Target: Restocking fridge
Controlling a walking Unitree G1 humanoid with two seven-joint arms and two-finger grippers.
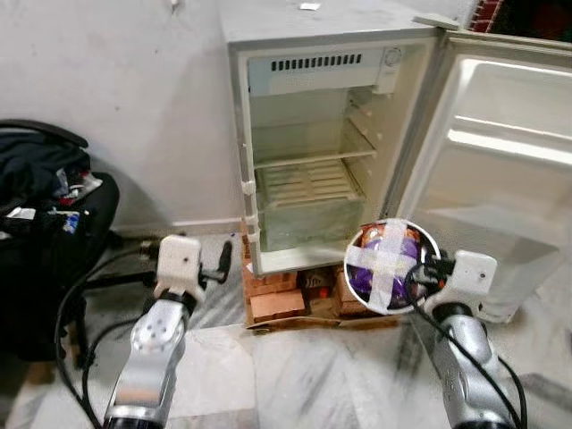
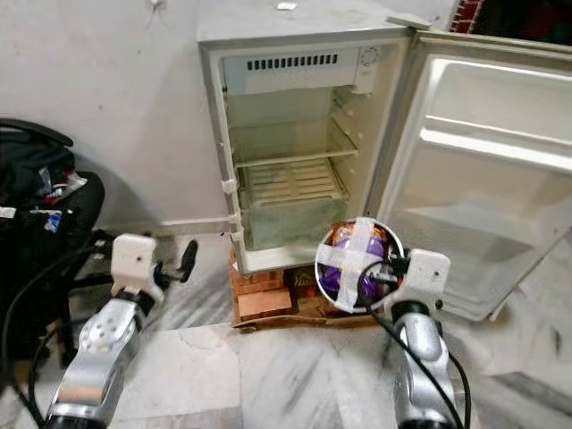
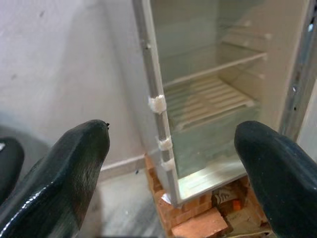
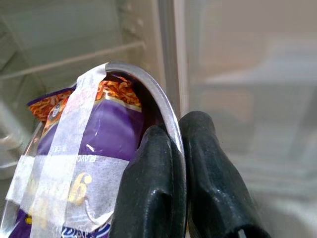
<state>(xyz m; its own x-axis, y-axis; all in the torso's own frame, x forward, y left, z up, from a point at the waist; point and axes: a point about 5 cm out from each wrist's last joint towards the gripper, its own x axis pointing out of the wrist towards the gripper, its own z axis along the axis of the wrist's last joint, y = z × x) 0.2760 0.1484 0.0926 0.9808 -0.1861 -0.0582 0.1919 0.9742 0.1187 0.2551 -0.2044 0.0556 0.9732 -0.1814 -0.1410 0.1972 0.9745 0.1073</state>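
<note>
A small white fridge [image 1: 313, 134] stands open before me, its shelves bare and its door [image 1: 500, 170] swung out to the right. My right gripper [image 1: 427, 268] is shut on the rim of a round metal bowl [image 1: 391, 265] holding a purple snack packet [image 4: 99, 144] taped in with white tape. The bowl hangs in front of the fridge's lower right corner. My left gripper [image 1: 222, 264] is open, held low to the left of the fridge, its fingers [image 3: 74, 168] pointing at the cabinet's left edge.
The fridge rests on red bricks [image 1: 277, 299] over a marble floor [image 1: 295, 375]. A black chair piled with bags and clothes [image 1: 45, 223] stands at the left against the white wall. Cables trail along both arms.
</note>
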